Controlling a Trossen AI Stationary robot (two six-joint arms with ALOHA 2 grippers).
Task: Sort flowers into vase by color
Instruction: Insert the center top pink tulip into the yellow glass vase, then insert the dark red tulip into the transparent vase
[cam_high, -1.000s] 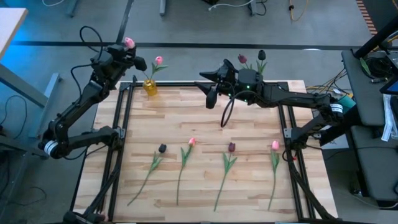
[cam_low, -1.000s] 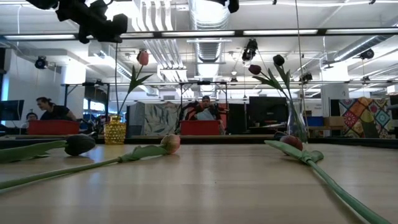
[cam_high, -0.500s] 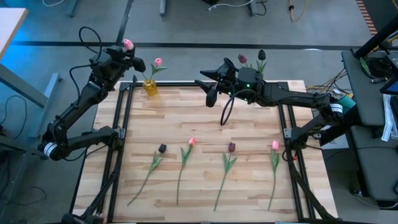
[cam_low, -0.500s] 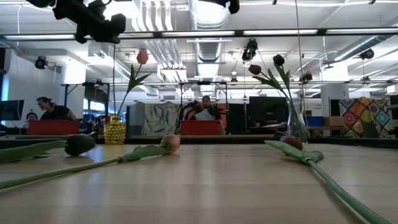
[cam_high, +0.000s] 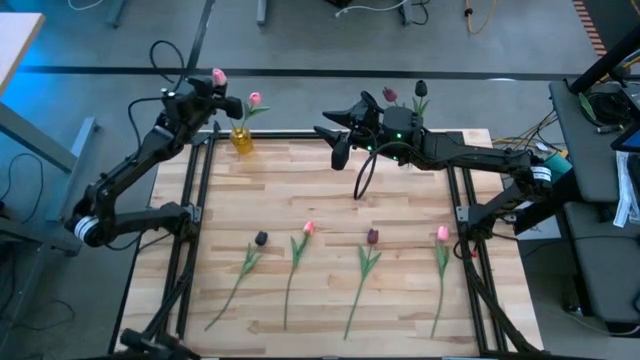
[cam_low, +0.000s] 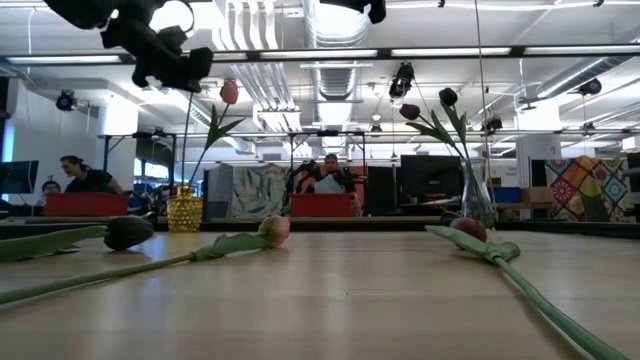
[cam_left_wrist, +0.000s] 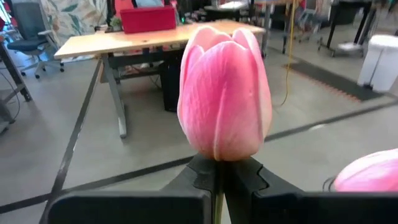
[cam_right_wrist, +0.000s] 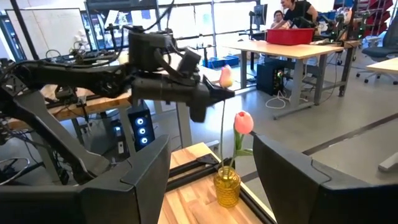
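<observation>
Left end effector (cam_high: 207, 88) is being held high over the far-left corner of the tabletop (cam_high: 320, 195), its fingers (cam_left_wrist: 205, 180) pressed tight on the stem of a pink tulip (cam_high: 218, 77) just below the head; the stem is hanging down toward the yellow vase (cam_high: 241, 139), though whether its end is inside the mouth cannot be told; a second pink tulip (cam_high: 254, 99) is already standing in that vase. Right end effector (cam_high: 334, 146) is being kept above the far middle of the tabletop, its jaws spread wide and nothing being gripped; just behind that arm, at the far right, a clear vase (cam_low: 477, 205) is carrying one maroon tulip and one black tulip. Four flowers are lying in a row along the near part of the tabletop, heads pointing far: a black one (cam_high: 261, 238) at the left; a pink one (cam_high: 308, 228) next; a maroon one (cam_high: 372, 236) after it; a pink one (cam_high: 442, 233) at the right. People (cam_low: 330, 180) are sitting at desks in the room beyond.
</observation>
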